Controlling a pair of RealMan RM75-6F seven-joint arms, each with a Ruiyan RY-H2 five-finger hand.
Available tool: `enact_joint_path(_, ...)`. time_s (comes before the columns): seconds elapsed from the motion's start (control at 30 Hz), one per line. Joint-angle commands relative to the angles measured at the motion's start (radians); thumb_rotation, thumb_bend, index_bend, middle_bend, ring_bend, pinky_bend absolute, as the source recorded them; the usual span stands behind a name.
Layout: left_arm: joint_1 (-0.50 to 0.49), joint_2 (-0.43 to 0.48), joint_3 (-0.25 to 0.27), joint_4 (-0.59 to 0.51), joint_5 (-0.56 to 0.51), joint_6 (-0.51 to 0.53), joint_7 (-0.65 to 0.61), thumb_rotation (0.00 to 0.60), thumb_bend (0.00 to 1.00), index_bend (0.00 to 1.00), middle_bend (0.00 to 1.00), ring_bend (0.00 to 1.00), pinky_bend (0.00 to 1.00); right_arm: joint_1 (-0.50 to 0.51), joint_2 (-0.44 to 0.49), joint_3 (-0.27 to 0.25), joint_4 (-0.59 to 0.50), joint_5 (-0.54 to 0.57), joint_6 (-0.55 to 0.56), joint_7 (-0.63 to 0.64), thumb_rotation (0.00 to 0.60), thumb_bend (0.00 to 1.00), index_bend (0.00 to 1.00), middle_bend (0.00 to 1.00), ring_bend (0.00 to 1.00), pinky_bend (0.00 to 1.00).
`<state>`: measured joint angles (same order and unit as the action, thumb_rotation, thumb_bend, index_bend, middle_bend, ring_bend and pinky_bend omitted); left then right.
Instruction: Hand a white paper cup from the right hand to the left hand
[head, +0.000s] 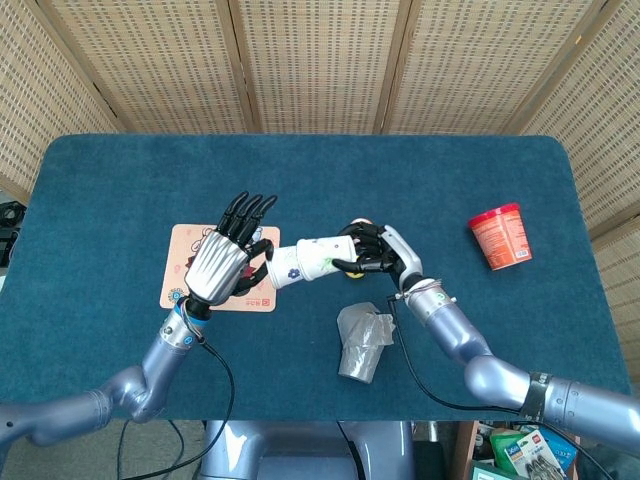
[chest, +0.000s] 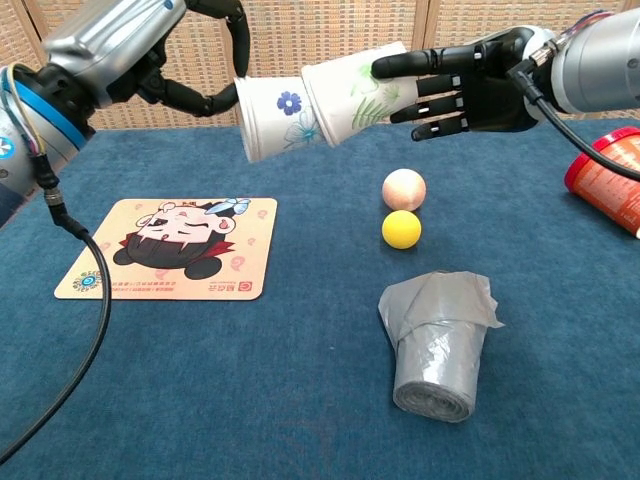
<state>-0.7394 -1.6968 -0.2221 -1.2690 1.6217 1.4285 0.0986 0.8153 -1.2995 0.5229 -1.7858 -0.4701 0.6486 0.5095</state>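
Note:
Two nested white paper cups hang in the air over the table, partly slid apart. A blue-flower cup (chest: 272, 118) (head: 285, 268) is gripped at its wide end by my left hand (chest: 150, 50) (head: 222, 262), whose fingers curl round the rim. It sticks out to the left from a green-leaf cup (chest: 355, 90) (head: 325, 254) held between the thumb and fingers of my right hand (chest: 470, 85) (head: 385, 250). The two cups still overlap in the middle.
A cartoon coaster mat (chest: 170, 250) (head: 180, 250) lies under my left hand. A peach ball (chest: 404, 188), a yellow ball (chest: 400, 229) and a grey bag roll (chest: 440, 345) lie below my right hand. A red tub (head: 500, 236) lies at the far right.

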Motion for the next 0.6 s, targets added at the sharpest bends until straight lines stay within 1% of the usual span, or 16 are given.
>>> enact_joint_path(0.03, 0.035, 0.041, 0.017, 0.008, 0.009, 0.037, -0.024, 0.600, 0.57, 0.68, 0.00, 0.00, 0.00, -0.011, 0.012, -0.012, 0.017, -0.013, 0.004, -0.009, 0.600, 0.47, 0.58, 0.63, 0.54, 0.64)
enact_joint_path(0.17, 0.064, 0.088, 0.034, 0.016, 0.017, 0.061, -0.056, 0.600, 0.57, 0.68, 0.00, 0.00, 0.00, -0.025, 0.018, -0.022, 0.030, -0.039, 0.005, -0.014, 0.600, 0.47, 0.58, 0.63, 0.54, 0.64)
enact_joint_path(0.3, 0.091, 0.157, 0.058, 0.020, 0.020, 0.059, -0.084, 0.600, 0.57, 0.68, 0.00, 0.00, 0.00, -0.037, 0.020, -0.053, 0.046, -0.094, 0.032, -0.053, 0.600, 0.47, 0.58, 0.63, 0.54, 0.64)
enact_joint_path(0.37, 0.103, 0.209, 0.076, 0.017, 0.023, 0.042, -0.101, 0.600, 0.57, 0.68, 0.00, 0.00, 0.00, -0.043, 0.019, -0.076, 0.055, -0.135, 0.056, -0.087, 0.600, 0.47, 0.58, 0.63, 0.54, 0.64)
enact_joint_path(0.5, 0.112, 0.331, 0.118, -0.014, 0.021, -0.033, -0.138, 0.600, 0.57, 0.68, 0.00, 0.00, 0.00, -0.057, 0.011, -0.128, 0.078, -0.226, 0.108, -0.160, 0.600, 0.47, 0.58, 0.63, 0.54, 0.64)
enact_joint_path(0.57, 0.107, 0.407, 0.152, -0.044, 0.027, -0.098, -0.181, 0.600, 0.57, 0.68, 0.00, 0.00, 0.00, -0.064, 0.005, -0.156, 0.093, -0.272, 0.138, -0.202, 0.600, 0.47, 0.58, 0.63, 0.54, 0.64)
enact_joint_path(0.6, 0.102, 0.454, 0.173, -0.061, 0.025, -0.146, -0.223, 0.600, 0.57, 0.68, 0.00, 0.00, 0.00, -0.067, 0.001, -0.176, 0.101, -0.301, 0.158, -0.233, 0.600, 0.47, 0.58, 0.63, 0.54, 0.64)
